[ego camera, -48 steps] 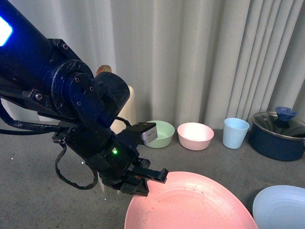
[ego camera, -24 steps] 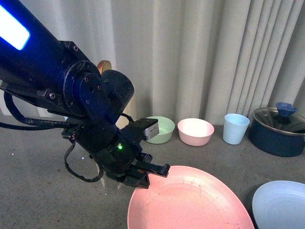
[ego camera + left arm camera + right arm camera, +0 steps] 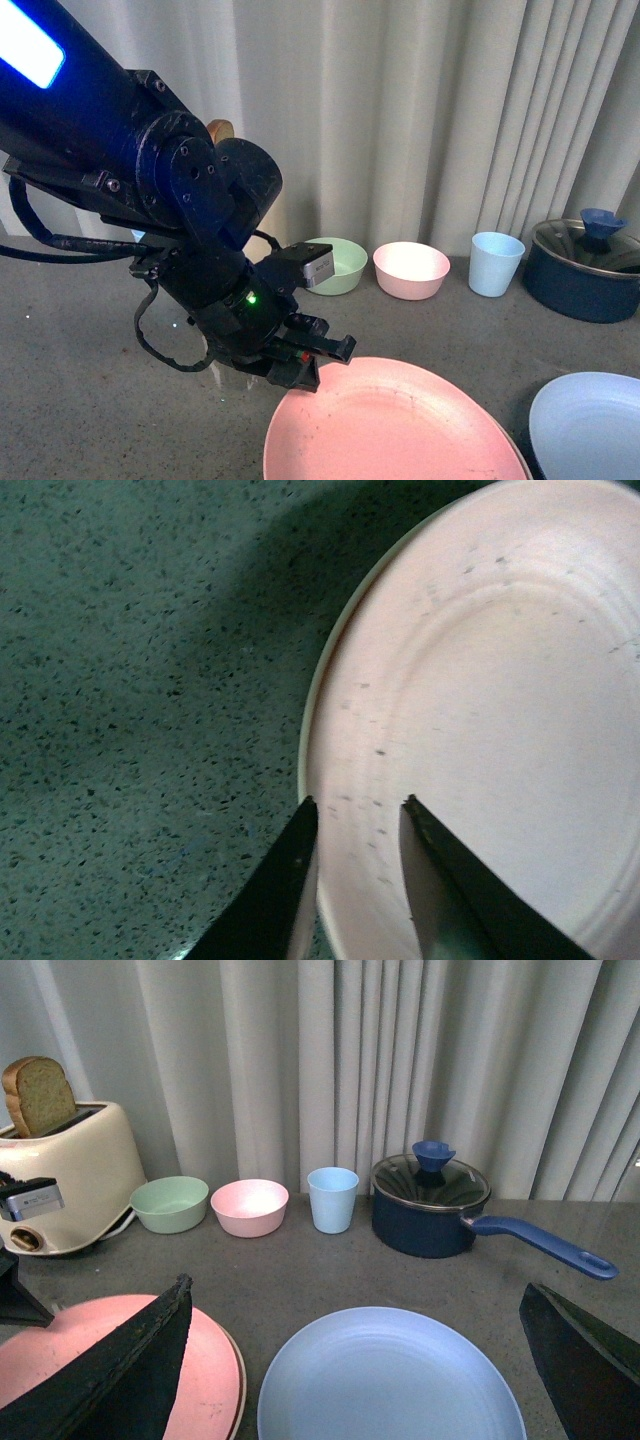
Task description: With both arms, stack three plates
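Table [image 3: 70, 400] first: grey top with dark speckle, stone-look, flat and matte, carrying everything. Task under halfway by my reading. The pink plate [image 3: 400, 430] lies over the cream plate [image 3: 238, 1380], of which only a thin crescent of rim shows past the pink edge. Whether pink is fully settled or a shade above, cannot tell. Left jaws are open at the pink plate's left rim, one finger [image 3: 285, 880] outside the edge and the other over the inner slope, so release already made. Blue plate [image 3: 390, 1385] lies alone on the table, just beside the pink-and-cream pair and apart from it — the piece left to stack. Right jaws spread wide, holding nothing, fingers [image 3: 120, 1370] to either side of the blue plate in the wrist view and clear of it. Plates: round, shallow, matte, plastic by the look, with a broad flat well, a faint stepped ring and a low thin rim. Pink surface carries small dark flecks. Judged light and a little slick, the thin rim suiting a pinch. Along the curtain, well apart from the plates: cream toaster [image 3: 70, 1180] with smooth rounded body and a bread slice standing in it, dark blue pot [image 3: 430, 1215] with glass lid and long handle, small green bowl [image 3: 170, 1203] and pink bowl [image 3: 250, 1207], then a pale blue tapered cup [image 3: 332, 1200].
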You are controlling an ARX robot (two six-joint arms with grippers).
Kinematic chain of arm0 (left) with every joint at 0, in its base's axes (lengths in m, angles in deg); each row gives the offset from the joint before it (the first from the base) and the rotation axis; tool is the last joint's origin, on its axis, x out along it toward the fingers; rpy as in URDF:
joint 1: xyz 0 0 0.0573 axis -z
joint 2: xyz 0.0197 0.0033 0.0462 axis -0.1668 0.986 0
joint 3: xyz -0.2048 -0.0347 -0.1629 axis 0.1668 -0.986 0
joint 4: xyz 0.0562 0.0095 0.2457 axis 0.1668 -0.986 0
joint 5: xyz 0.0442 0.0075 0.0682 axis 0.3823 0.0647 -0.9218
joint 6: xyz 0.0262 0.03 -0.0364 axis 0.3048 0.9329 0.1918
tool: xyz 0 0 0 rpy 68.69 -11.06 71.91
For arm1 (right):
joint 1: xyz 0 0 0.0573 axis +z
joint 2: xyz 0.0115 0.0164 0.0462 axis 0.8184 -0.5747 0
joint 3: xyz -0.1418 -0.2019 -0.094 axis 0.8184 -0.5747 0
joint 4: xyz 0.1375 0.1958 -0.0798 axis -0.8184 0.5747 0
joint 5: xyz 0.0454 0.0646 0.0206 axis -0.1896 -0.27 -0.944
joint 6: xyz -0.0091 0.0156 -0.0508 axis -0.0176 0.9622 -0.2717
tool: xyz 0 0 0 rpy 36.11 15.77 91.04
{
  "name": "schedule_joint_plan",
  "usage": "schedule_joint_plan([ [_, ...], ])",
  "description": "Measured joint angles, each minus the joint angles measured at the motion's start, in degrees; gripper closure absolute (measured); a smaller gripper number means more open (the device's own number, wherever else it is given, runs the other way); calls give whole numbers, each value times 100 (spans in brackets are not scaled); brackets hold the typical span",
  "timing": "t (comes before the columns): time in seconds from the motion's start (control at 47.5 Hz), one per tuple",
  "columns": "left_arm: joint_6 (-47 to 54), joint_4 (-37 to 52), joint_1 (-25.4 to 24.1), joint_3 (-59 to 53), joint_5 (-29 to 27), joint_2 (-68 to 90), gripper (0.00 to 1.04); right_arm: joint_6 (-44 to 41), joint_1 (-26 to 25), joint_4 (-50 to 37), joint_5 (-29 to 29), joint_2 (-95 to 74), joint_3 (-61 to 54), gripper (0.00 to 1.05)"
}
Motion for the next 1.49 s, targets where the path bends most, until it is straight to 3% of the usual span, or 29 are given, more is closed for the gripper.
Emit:
schedule_joint_plan([
  [0.274, -17, -26, -2, 92, 50, -26, 39, 0, 0, 0, 0, 0, 0, 7],
  [0.421, -13, 490, -101, -175, 81, -542, 7, 0, 0, 0, 0, 0, 0, 7],
  [0.589, 24, 1215, -413, -999, 247, -1829, 7, 0, 0, 0, 0, 0, 0, 7],
  [0.821, 481, 1510, -796, -2385, 245, -3550, 7, 0, 0, 0, 0, 0, 0, 7],
  [0.842, 435, 1808, -785, -2675, -63, -3814, 9, 0, 0, 0, 0, 0, 0, 7],
  [0.863, 214, 2632, -761, -3128, -774, -4116, 14, 0, 0, 0, 0, 0, 0, 7],
  [0.989, -529, 5458, -896, -5001, -2664, -5486, 38, 0, 0, 0, 7, 0, 0, 7],
  [1.136, -782, 6109, -1165, -6052, -2660, -6415, 63, 0, 0, 0, -4, 0, 0, 7],
  [1.305, -839, 6190, -1366, -6948, -2363, -6913, 100, 0, 2, 0, 4, 0, 0, 7],
  [1.494, -883, 6179, -1572, -7460, -2238, -7541, 101, 0, 2, 0, 0, 0, 0, 7],
])
